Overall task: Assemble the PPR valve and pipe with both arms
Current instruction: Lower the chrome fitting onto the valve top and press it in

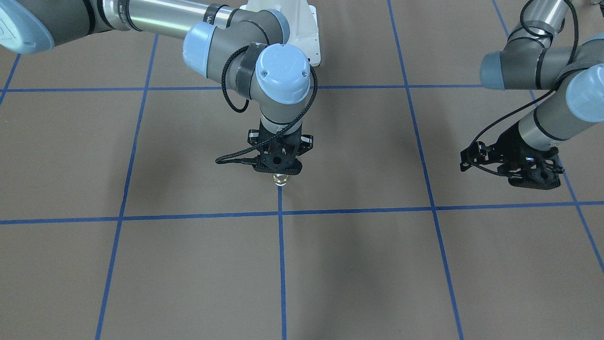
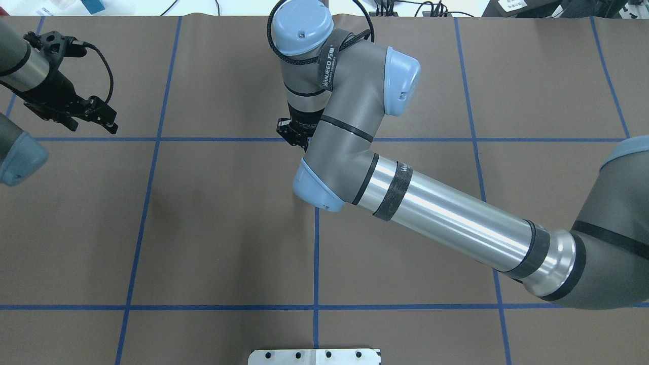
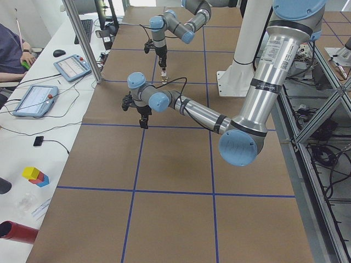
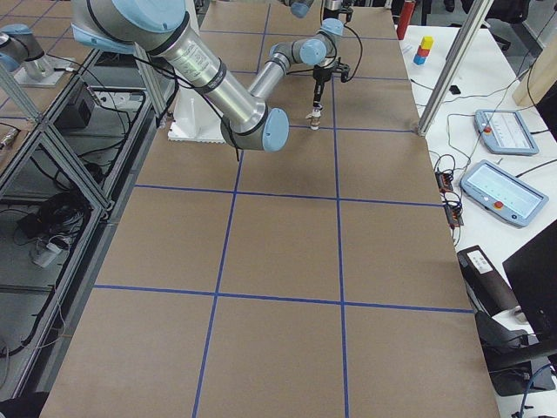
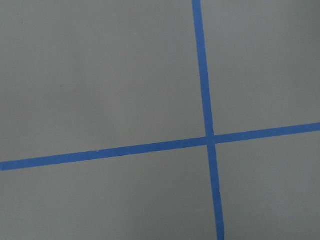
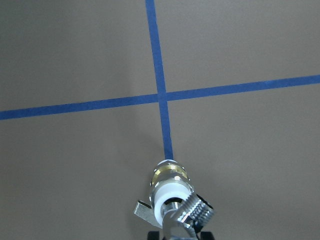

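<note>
The surface (image 1: 358,264) is covered by a plain brown sheet, divided into large squares by blue tape lines (image 1: 281,264). A white bolted pedestal (image 2: 314,357) stands on it at the robot's edge, at the middle line.

The valve (image 6: 169,181) shows glossy brass and smooth white plastic; the table (image 1: 358,274) under it looks matt brown.
</note>
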Tool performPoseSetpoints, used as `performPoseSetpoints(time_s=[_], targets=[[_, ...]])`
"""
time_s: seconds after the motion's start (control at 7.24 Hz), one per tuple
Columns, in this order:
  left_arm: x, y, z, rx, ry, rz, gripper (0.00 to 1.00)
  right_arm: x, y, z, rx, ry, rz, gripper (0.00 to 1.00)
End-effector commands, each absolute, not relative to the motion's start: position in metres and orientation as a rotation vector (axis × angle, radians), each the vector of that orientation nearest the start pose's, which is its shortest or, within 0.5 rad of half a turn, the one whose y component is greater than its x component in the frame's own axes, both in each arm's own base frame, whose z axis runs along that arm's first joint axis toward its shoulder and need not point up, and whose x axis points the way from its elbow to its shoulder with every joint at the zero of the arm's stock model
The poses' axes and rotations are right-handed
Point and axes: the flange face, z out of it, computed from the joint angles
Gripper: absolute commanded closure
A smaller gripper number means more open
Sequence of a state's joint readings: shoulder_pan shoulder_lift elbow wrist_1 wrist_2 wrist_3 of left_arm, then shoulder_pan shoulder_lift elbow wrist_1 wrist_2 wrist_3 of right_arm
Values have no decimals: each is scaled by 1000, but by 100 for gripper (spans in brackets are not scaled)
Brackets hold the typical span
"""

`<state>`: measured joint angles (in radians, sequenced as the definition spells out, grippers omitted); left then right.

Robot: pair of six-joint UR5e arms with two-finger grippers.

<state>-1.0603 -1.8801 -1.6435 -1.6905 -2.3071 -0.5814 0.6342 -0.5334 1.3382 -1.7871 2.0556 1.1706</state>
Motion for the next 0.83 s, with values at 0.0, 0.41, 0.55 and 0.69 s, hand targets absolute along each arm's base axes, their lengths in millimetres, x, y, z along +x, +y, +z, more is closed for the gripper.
performPoseSetpoints(time_s=[0.0, 0.41, 0.55, 0.69], targets=[[244, -571, 438, 33, 863, 118, 0, -571, -527, 116, -121, -738, 78, 100], [244, -571, 438, 33, 863, 118, 0, -575, -530, 121, -126, -730, 81, 100], [244, -571, 438, 33, 863, 118, 0, -575, -530, 121, -126, -730, 81, 100], [243, -572, 440, 31, 861, 115, 0, -575, -530, 121, -124, -734, 80, 100]])
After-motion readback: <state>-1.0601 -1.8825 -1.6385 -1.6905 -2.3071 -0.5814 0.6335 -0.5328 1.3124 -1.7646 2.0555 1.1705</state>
